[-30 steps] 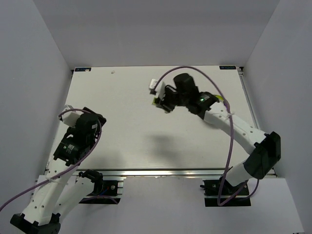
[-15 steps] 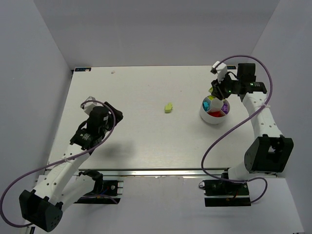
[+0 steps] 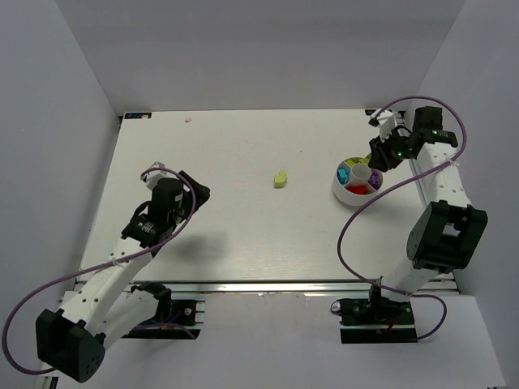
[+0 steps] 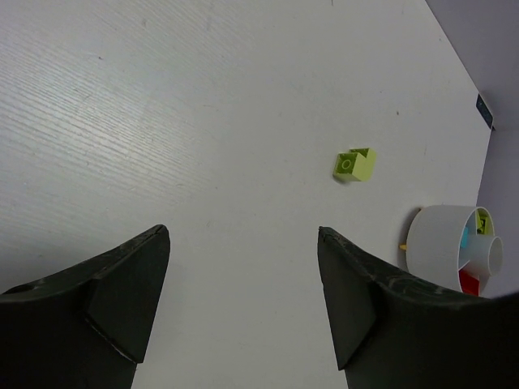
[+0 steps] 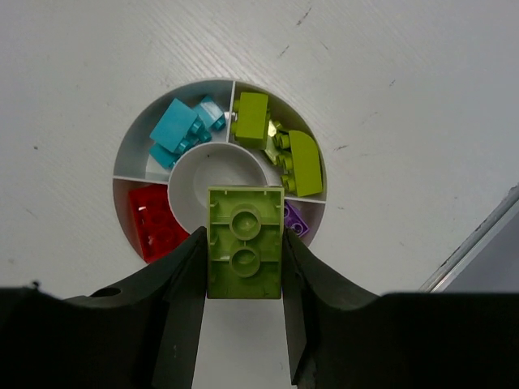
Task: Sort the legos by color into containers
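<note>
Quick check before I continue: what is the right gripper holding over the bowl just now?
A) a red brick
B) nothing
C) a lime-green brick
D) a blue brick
C: the right wrist view shows the right gripper shut on a lime-green brick, hollow underside facing the camera, above the divided bowl.

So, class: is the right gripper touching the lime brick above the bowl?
Touching. Right wrist view: the right gripper clamps both sides of the lime brick, no gap.
</note>
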Tool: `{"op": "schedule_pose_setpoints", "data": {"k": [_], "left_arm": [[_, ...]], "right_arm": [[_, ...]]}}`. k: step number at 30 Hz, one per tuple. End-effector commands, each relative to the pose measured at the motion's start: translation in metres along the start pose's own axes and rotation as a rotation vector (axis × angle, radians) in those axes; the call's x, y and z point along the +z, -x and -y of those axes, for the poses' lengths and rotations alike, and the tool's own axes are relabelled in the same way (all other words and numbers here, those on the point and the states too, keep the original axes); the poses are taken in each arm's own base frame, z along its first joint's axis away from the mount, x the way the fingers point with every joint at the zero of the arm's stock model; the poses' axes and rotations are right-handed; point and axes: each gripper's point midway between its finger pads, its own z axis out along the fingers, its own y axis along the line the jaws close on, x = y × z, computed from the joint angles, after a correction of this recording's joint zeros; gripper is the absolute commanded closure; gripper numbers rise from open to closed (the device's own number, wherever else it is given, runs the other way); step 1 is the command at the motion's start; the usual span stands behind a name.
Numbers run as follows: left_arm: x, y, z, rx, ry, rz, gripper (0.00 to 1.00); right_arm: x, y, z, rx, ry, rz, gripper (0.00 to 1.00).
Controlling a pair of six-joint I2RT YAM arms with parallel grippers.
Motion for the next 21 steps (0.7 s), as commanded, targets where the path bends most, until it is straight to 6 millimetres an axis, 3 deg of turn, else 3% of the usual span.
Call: {"op": "schedule_pose_setpoints", "data": {"k": [1, 9, 11, 15, 21], "left_arm": [[0.003, 0.0, 0.009, -0.019, -0.039, -0.006, 0.18], [0.018, -0.023, 0.019, 0.004, -0.073, -0.115, 0.18], [0.023, -0.04, 0.032, 0.052, -0.139, -0.208, 0.2], [0.039, -0.064, 0.034, 0.154, -0.086, -0.383, 0.21], [0.049, -0.069, 0.053, 0.146, -0.144, -0.419, 0.21]], "right_arm": [[-0.012, 0.002, -0.005, -0.082, 0.044, -0.039, 1.0], [-0.013, -0.009, 0.0, -0.097, 0.054, -0.114, 1.0], [-0.015, -0.01, 0.0, -0.093, 0.057, -0.129, 1.0], [-0.014, -0.01, 0.002, -0.089, 0.063, -0.144, 1.0], [-0.002, -0.005, -0.007, -0.078, 0.12, -0.126, 1.0]]}}
